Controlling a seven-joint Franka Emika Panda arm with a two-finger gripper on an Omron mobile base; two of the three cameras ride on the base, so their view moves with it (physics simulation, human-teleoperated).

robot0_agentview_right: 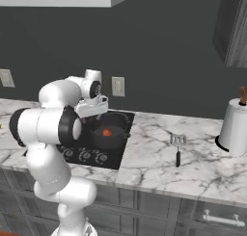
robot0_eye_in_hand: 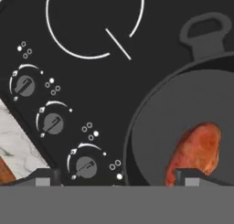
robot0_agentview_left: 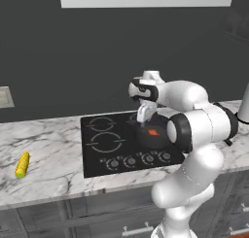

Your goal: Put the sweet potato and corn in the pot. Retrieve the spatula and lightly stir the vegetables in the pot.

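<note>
The orange-brown sweet potato (robot0_eye_in_hand: 196, 150) lies inside the dark round pot (robot0_eye_in_hand: 164, 109) on the right side of the cooktop. It also shows as an orange spot (robot0_agentview_left: 152, 132) (robot0_agentview_right: 107, 132) within the pot (robot0_agentview_left: 144, 141) (robot0_agentview_right: 116, 120). My gripper (robot0_eye_in_hand: 118, 178) (robot0_agentview_left: 145, 118) (robot0_agentview_right: 99, 115) hovers just above the pot's near rim, open, its fingertips wide apart with nothing between them. The yellow corn (robot0_agentview_left: 22, 164) lies on the marble counter far to the left of the stove. The spatula (robot0_agentview_right: 177, 149) rests on the counter to the right of the stove, its dark handle toward the front edge.
A black cooktop (robot0_agentview_left: 104, 142) with a row of knobs (robot0_eye_in_hand: 52, 122) along its front sits in the marble counter (robot0_agentview_left: 53, 149). A white cylinder (robot0_agentview_right: 235, 126) stands at the counter's far right. A wall outlet (robot0_agentview_right: 117, 86) is behind the stove.
</note>
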